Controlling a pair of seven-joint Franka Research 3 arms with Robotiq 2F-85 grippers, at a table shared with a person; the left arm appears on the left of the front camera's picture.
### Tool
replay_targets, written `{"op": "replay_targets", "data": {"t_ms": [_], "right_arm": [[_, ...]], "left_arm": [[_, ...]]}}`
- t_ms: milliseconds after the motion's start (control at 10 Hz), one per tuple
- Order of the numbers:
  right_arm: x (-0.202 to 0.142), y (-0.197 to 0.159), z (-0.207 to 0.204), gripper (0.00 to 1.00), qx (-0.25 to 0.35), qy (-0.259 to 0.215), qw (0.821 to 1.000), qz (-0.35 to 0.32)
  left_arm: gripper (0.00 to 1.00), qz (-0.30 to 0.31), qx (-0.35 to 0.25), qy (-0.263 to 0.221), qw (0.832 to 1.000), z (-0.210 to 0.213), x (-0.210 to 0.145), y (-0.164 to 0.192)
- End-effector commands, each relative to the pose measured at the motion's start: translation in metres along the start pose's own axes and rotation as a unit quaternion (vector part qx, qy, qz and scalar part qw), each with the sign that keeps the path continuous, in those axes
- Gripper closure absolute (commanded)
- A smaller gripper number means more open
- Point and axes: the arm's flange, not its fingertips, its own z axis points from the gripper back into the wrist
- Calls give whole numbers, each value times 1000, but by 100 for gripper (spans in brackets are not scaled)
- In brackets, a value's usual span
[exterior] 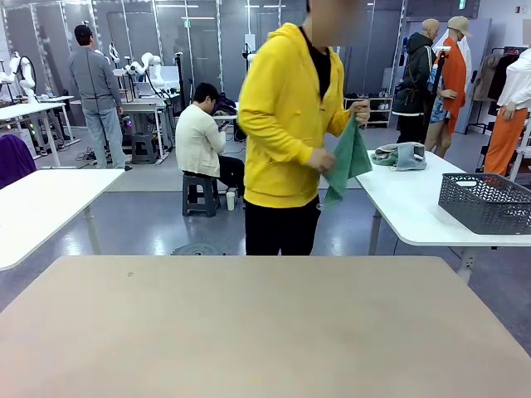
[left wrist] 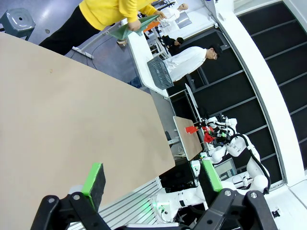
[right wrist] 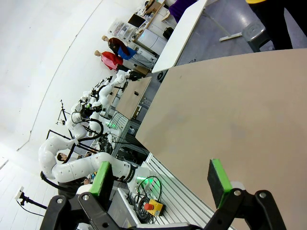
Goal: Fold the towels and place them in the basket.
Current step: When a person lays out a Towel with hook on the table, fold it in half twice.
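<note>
Left gripper [left wrist: 151, 168], right gripper [right wrist: 160, 171]: jaws fully apart, nothing held, poised above near surface [exterior: 265, 332]. Beyond far edge: person holds mint green towel [exterior: 349, 162] in both hands, off surface. Grey-blue towel [exterior: 400, 155] crumpled on white side surface [exterior: 411, 207]; basket [exterior: 485, 203] at its right end. Recommended: wait until towel lies flat within reach, then pinch corners and fold edge to edge.

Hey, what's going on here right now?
A person in a yellow hoodie stands across the tan table, holding up the mint green towel. The grey-blue towel lies crumpled on the white side table, with the basket farther along it. The left end effector and the right end effector are open above the tan table, holding nothing.
</note>
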Motion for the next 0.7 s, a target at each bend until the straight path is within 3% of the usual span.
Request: {"op": "replay_targets", "data": {"t_ms": [0,600], "right_arm": [[0,0,1,0,4,0,1000,7],[0,0,1,0,4,0,1000,7]], "left_arm": [[0,-7,-6,0,1000,2,3,-2],[0,-7,-6,0,1000,2,3,-2]]}}
